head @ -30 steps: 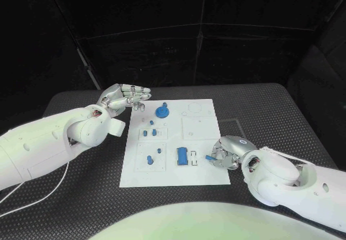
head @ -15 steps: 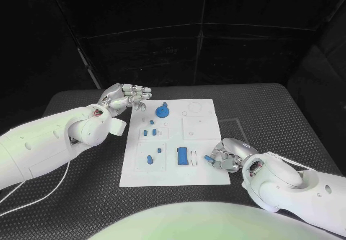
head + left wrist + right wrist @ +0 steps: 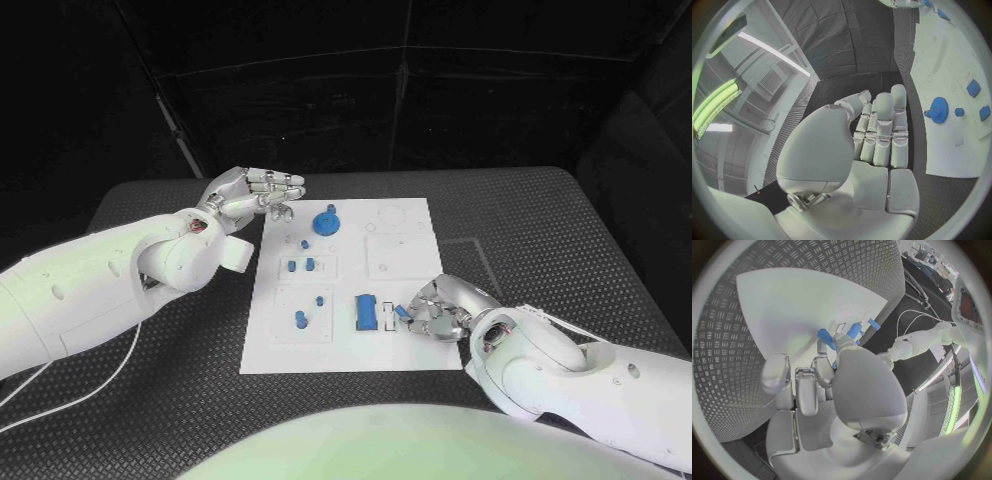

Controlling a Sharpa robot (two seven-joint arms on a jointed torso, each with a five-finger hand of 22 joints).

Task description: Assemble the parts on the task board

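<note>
The right hand (image 3: 437, 316) is low over the near right part of the task board (image 3: 411, 352), with its fingers curled around a small blue part (image 3: 404, 312). The tips hide most of it, so I judge that it is pinched, but I cannot be fully sure. In the right wrist view this blue part (image 3: 826, 336) shows just past the fingertips (image 3: 820, 346), close above the white plate. The step in hand seems to be the placing of this small piece beside the blue block (image 3: 368, 313). That block lies in its recess near the middle of the near half of the board, with its long axis running from the near edge toward the far edge. A thin pale bar (image 3: 389, 316) lies between the block and the hand, along the same line. The next move probably calls for a small, exact lowering, with the piece lined up to its seat before the fingers let go.

Farther on, small blue pegs (image 3: 300, 266) stand near the left edge. A blue gear (image 3: 326, 221) sits near the far left corner. The left hand (image 3: 254, 192) hovers beside that corner, fingers extended, only slightly bent, and holding nothing.
</note>
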